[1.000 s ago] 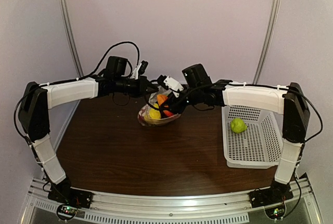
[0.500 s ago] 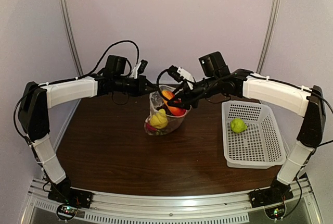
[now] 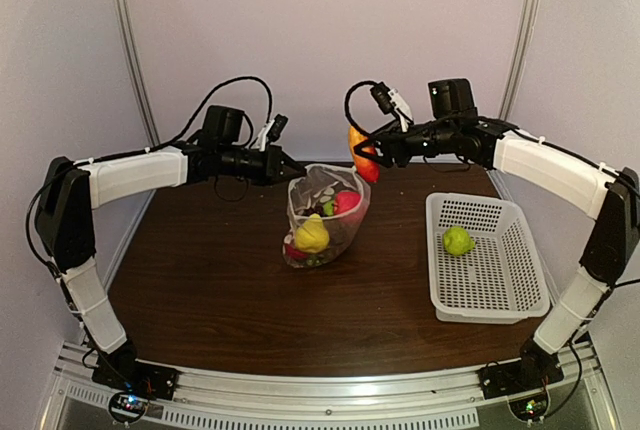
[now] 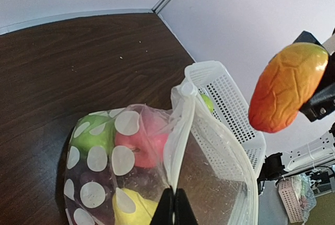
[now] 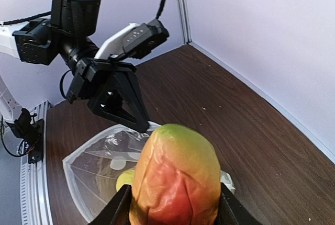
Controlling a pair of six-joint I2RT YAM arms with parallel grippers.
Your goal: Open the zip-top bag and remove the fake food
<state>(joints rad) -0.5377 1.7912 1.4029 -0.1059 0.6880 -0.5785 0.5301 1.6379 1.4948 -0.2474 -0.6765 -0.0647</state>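
Left gripper [image 4: 174,202] pinches zip-top bag [image 3: 322,212] rim, right gripper [image 5: 172,206] clamps orange-red fruit [image 5: 175,175]; smooth skin may slip short of basket [image 3: 490,280].

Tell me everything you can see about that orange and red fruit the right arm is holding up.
The fruit is an elongated, mango-like piece, yellow-orange at one end shading to red at the other, with glossy, plastic-looking skin marked by shallow creases. The right gripper is clamped on its sides and holds it in the air above the table, up and to the right of the open zip-top bag. Nothing else touches it.
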